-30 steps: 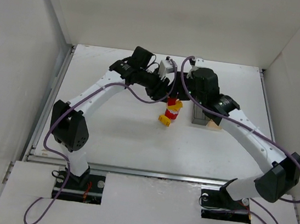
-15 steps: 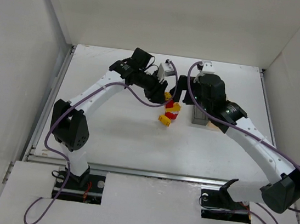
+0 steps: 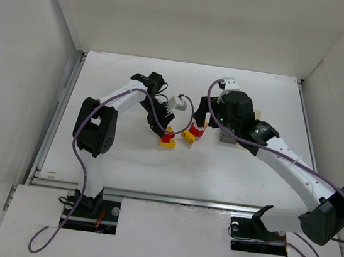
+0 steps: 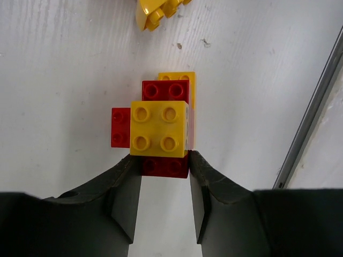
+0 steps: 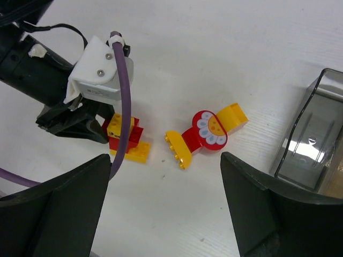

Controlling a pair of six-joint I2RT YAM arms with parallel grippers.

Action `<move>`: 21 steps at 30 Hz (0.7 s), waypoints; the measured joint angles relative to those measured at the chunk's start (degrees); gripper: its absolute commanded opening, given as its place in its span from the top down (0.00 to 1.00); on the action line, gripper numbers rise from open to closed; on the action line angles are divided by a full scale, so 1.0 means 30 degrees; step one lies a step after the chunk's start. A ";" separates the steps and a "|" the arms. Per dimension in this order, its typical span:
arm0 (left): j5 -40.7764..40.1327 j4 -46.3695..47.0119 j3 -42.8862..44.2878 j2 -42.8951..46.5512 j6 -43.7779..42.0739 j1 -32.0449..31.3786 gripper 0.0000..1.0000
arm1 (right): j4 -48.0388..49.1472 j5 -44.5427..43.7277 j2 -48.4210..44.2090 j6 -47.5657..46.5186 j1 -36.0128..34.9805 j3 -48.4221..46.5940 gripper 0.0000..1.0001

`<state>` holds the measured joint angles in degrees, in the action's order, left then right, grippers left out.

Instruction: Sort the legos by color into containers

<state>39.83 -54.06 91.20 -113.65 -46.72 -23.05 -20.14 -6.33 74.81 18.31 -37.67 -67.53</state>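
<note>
A small stack of red and yellow legos point(image 4: 161, 128) rests on the white table, also seen in the top view point(image 3: 168, 140) and the right wrist view point(image 5: 126, 138). My left gripper point(image 4: 165, 160) is shut on the stack's lowest red brick, one finger on each side point(image 3: 161, 129). A second clump, a red flower piece with yellow bricks point(image 5: 206, 134), lies just to its right point(image 3: 191, 134). My right gripper point(image 5: 165, 160) is wide open and empty above that clump point(image 3: 200, 116). The dark grey container point(image 5: 313, 144) stands to the right point(image 3: 227, 136). It is partly hidden by the right arm in the top view.
The left arm's purple cable and white camera mount point(image 5: 99, 75) hang close over the stack. A metal rail point(image 4: 311, 118) runs along the table's edge. White walls enclose the table on three sides.
The left gripper has swung down and left, taking a red and yellow stack away from the other legos. The right gripper has drawn back slightly over the remaining clump.
</note>
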 measured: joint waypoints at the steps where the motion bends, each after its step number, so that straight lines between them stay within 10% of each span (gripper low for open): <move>1: -0.0197 -0.0066 -0.0029 0.0000 -0.0182 -0.0029 1.00 | 0.0022 0.0051 0.0124 -0.0066 -0.0029 0.0000 0.12; 12: -0.1115 0.0379 -0.0029 -0.0219 -0.0605 -0.0124 0.58 | 0.0007 0.0189 0.0823 -0.0459 -0.0073 0.0000 0.12; 21: -0.2477 0.1428 -0.0029 -0.0758 -0.0619 -0.0138 0.51 | -0.0007 0.0197 0.1086 -0.0765 -0.0073 -0.0080 0.12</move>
<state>32.40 -49.78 91.11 -115.92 -48.58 -23.46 -20.16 -5.74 78.06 16.01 -37.89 -67.77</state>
